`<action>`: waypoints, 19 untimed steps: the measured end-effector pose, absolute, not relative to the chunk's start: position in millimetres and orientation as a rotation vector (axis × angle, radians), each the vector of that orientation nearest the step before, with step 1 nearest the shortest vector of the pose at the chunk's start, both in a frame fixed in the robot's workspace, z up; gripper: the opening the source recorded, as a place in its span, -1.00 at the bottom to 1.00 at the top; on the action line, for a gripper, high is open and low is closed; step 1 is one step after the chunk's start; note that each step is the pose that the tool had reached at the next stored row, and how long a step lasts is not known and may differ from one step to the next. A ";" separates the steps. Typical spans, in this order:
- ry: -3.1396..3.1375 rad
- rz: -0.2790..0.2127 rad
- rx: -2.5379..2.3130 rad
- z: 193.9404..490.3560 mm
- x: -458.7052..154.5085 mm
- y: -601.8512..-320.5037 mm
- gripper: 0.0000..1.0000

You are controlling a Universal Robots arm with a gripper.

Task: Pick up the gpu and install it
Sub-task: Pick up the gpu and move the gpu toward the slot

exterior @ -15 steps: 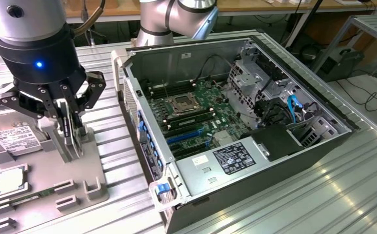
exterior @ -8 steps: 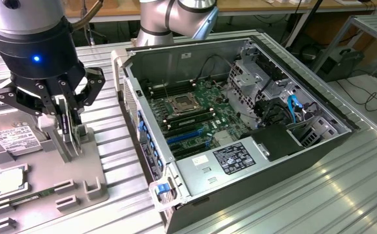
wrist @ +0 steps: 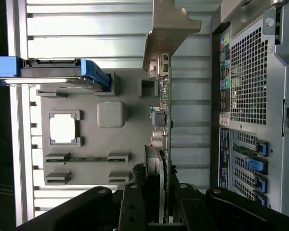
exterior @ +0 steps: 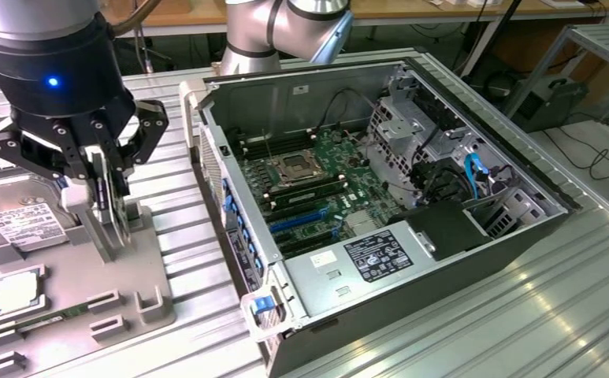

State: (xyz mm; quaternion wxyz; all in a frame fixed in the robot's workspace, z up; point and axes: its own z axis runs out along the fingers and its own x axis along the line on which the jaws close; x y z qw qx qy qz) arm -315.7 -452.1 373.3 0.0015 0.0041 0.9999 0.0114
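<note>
Clamped partway shut on the thin upper edge of the gpu (exterior: pixel 105 224), with gripper (exterior: pixel 102 185) fingers either side. Held upright over the grey parts tray (exterior: pixel 125 276), silvery bracket (wrist: pixel 169 29) outermost, near the open computer case (exterior: pixel 388 197).

On my remote feed, an open computer case (exterior: pixel 283 102) lies on the ribbed metal table (exterior: pixel 514 315), green motherboard (exterior: pixel 331 169) and blue slots (exterior: pixel 298 220) exposed inside. Just beside the case, on the exterior view's left, a grey holder tray (exterior: pixel 73 276) carries a white-labelled silver hard drive (exterior: pixel 15 220), a square processor (exterior: pixel 15 295) and a slim memory stick (exterior: pixel 43 320).
</note>
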 end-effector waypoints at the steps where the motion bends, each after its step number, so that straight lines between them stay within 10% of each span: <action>1: 3.138 0.036 0.013 374.9 -315.7 -452.1 -0.44; 19: 3.140 0.036 0.013 400.0 -315.6 -452.1 -0.44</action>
